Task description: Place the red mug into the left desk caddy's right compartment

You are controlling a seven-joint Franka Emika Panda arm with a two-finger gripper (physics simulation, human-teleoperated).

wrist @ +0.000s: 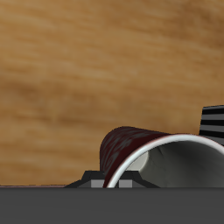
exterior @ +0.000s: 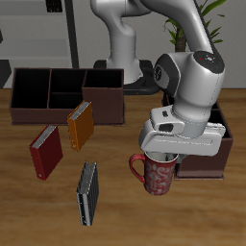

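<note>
Your arm bends down steeply, pincer right over the red mug upright on the worktop, in front of the right desk caddy. Fingers hidden; grip possibly closed, can't tell.

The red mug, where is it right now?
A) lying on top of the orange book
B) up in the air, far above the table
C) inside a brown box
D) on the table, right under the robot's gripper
D: the red mug stands upright on the wooden table, with the gripper directly over its rim and the right desk caddy just behind it.
</note>
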